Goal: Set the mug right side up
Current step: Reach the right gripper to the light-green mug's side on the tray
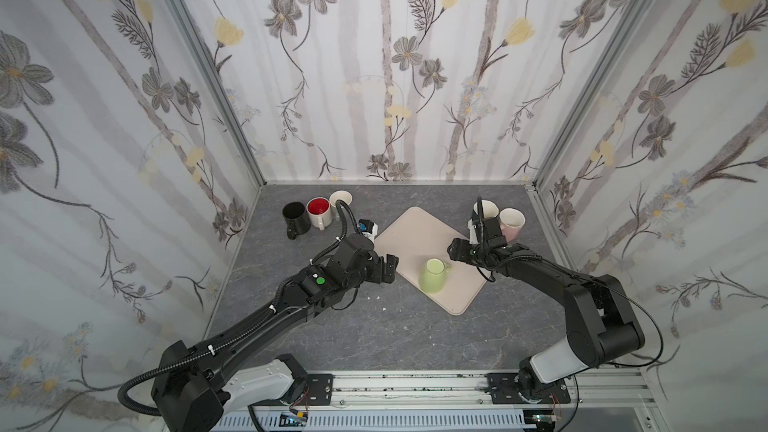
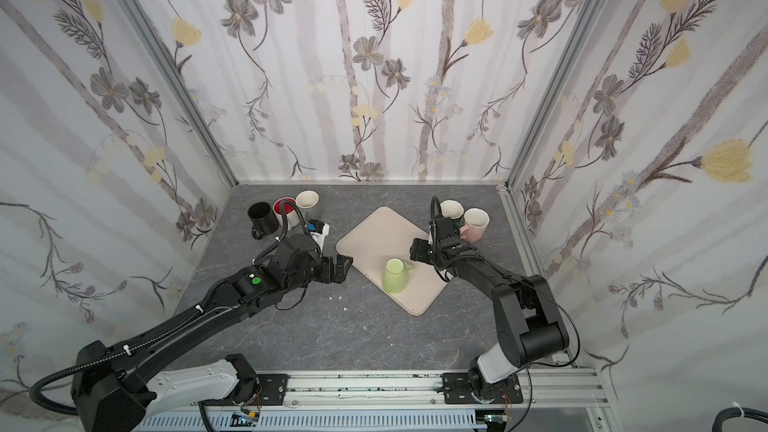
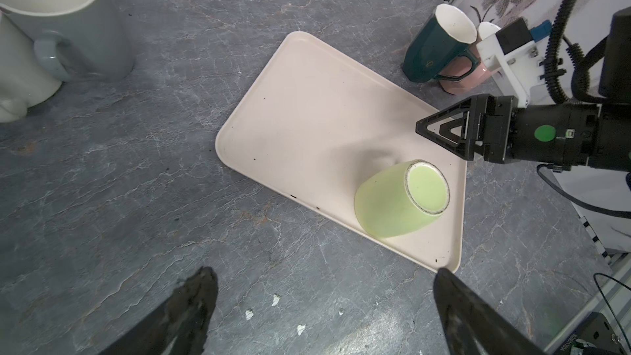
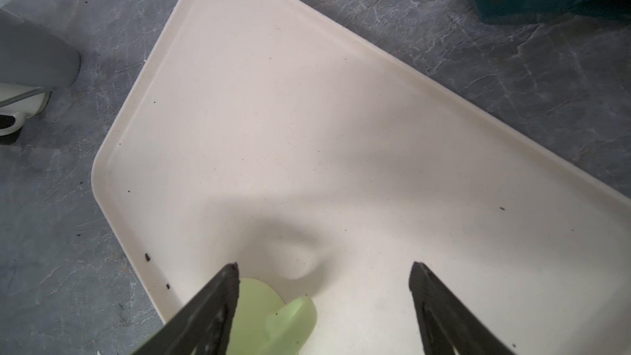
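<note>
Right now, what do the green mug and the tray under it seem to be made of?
Green mug: probably glazed ceramic; smooth surface with a soft sheen, and a bare, whitish foot ring around its upturned base.
Tray: likely moulded plastic, matte cream; rounded raised rim, no shine. The look alone cannot exclude melamine or bamboo fibre.

2 high top views face down; 2 wrist views, right seemingly nearer, share the tray.

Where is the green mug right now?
In both top views the green mug sits upside down on the near half of the tray, right of centre, its handle toward the right end effector close by.
</note>
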`<state>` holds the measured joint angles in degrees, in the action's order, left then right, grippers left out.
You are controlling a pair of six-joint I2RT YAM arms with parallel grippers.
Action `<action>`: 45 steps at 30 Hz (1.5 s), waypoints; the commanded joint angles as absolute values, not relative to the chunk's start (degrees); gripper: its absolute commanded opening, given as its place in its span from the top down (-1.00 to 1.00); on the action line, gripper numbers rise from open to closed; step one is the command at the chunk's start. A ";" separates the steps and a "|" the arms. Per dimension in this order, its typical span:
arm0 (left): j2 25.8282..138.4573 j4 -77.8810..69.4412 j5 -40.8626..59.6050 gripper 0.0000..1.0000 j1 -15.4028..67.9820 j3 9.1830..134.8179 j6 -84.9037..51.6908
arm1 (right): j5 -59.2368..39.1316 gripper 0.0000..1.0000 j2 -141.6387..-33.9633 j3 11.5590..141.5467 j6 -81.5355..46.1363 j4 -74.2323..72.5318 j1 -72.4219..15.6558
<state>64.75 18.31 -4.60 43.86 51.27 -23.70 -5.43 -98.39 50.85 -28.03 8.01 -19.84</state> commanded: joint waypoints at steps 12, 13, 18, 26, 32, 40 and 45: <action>64.63 18.63 -5.72 -1.00 43.24 50.92 -25.59 | 0.04 -0.56 -97.01 47.43 -26.35 7.87 -22.71; 64.60 18.65 -5.71 -1.00 43.25 50.98 -25.61 | 0.00 -0.56 -96.49 46.97 -26.28 7.68 -22.97; 64.42 18.72 -6.14 -1.00 43.07 50.78 -25.75 | 0.77 -0.55 -94.58 45.49 -27.10 8.72 -24.08; 65.52 17.52 -5.48 -1.00 42.67 50.89 -25.95 | 1.44 -0.52 -89.06 40.90 -30.13 9.13 -26.73; 67.70 16.19 -4.11 -1.00 42.54 52.31 -26.15 | 2.93 -0.50 -86.27 39.56 -32.55 9.45 -30.60; 69.26 15.95 -2.64 -1.00 42.47 53.09 -27.12 | 1.44 -0.50 -87.35 40.45 -34.80 5.49 -36.09; 68.79 16.52 -2.46 -1.00 42.45 53.03 -27.45 | 0.69 -0.48 -89.95 42.45 -35.50 4.49 -39.89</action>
<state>69.14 17.37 -2.72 42.54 52.51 -26.81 1.69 -88.92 41.45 -34.28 7.70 -38.72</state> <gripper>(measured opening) 0.997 0.740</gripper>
